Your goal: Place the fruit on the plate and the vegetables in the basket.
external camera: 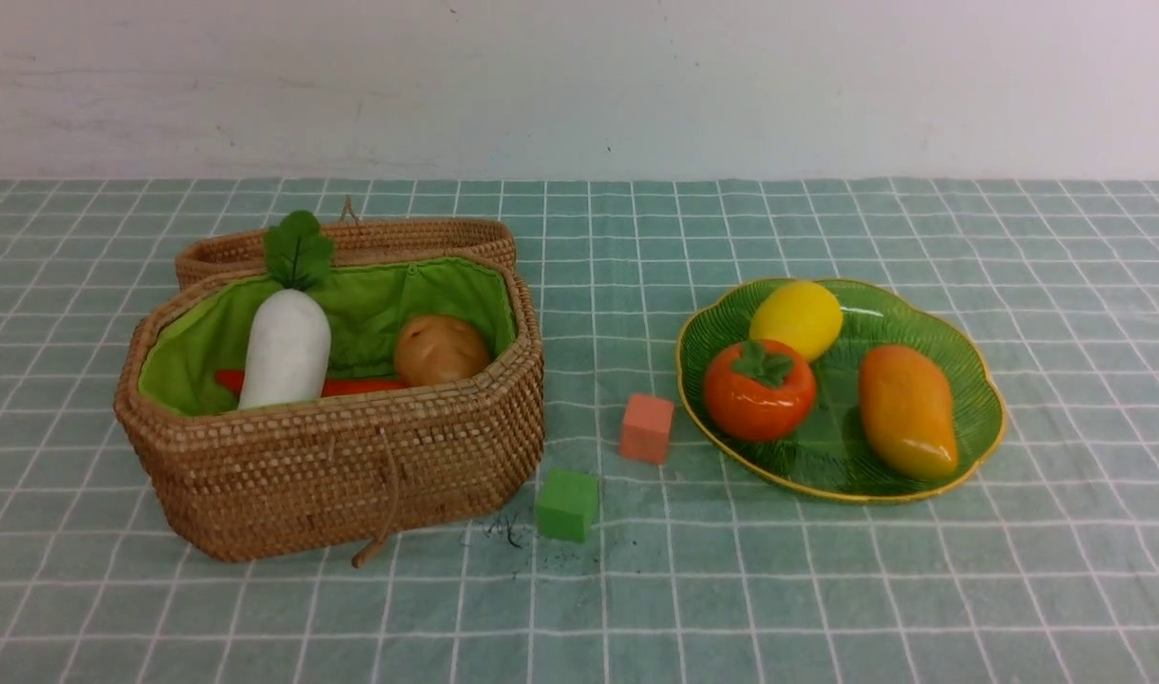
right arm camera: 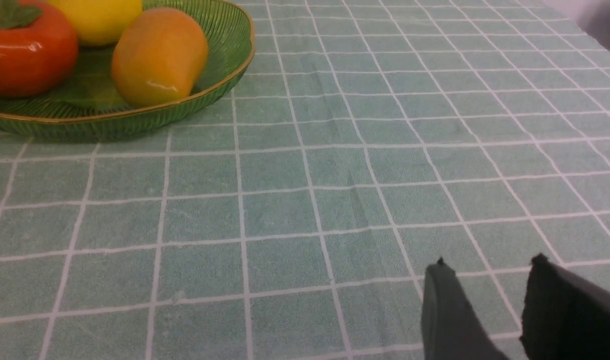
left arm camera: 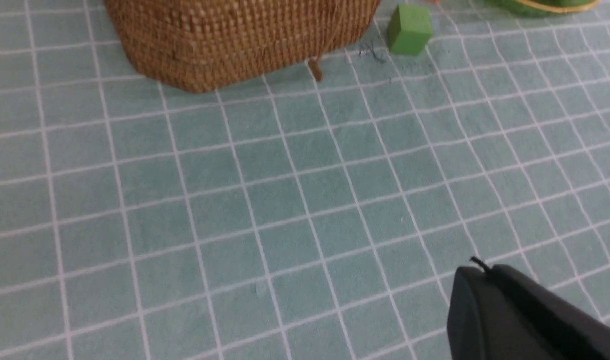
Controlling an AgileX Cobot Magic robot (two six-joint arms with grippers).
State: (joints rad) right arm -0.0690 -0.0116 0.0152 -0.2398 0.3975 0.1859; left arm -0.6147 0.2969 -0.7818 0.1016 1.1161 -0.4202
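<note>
fruit sitting on plate, sorted | vegetables lying in basket | left gripper moving, closed, empty | right gripper hanging with fingers apart, empty

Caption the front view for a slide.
Radish, potato and red pepper in the wicker basket; three fruits on the green plate.

Across the bottom of the front frame we see the checked surface bare from edge to edge, and the upper band beneath the wall is open too. At left the basket blocks the way, its lid folded back behind it. The plate fills the right centre. Between them the gap is narrowed by the green cube and the salmon cube.
</note>
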